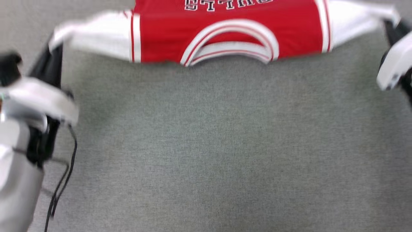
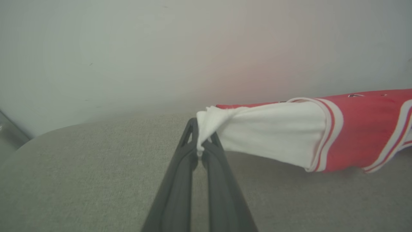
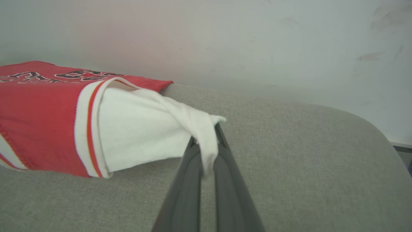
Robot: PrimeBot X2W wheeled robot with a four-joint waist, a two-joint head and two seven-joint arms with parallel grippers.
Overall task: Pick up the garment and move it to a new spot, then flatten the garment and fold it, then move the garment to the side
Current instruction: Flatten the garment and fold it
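Nearby: garment [image 1: 231, 35] stretched across grey tabletop [image 1: 206, 145], pale wall [image 2: 161, 48] behind.

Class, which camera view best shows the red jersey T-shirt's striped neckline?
The head view: the red jersey T-shirt's whole red-and-white striped neckline faces the camera, though blurred. The left wrist view catches its edge at the frame's right; the right wrist view a sliver at lower left.

The garment [image 1: 161, 35], a red jersey with white short sleeves [image 1: 96, 35] and red-and-white stripe trim, is spread wide across the far part of the grey tabletop [image 1: 206, 145]; lettered side up, collar [image 1: 231, 48] nearest; both sleeves stretched taut sideways, tips bunched.
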